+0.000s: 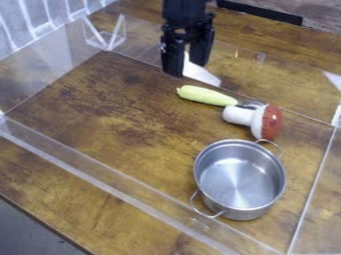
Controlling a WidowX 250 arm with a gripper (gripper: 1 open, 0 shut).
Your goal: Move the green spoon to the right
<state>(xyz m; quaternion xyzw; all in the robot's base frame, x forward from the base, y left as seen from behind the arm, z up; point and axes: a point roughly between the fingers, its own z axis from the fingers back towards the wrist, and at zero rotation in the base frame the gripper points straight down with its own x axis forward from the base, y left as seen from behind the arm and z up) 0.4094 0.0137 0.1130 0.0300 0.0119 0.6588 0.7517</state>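
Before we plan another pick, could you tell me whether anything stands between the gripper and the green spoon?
Nothing visible does. The gripper hangs open up-left of the green spoon; the mushroom toy sits at the spoon's far end, away from the gripper.

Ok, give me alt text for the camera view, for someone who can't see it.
A green spoon lies on a wooden table beside a red-capped mushroom toy, with the robot's open gripper raised behind it, holding nothing. An empty steel pot sits nearer the camera, all inside a clear plastic barrier.
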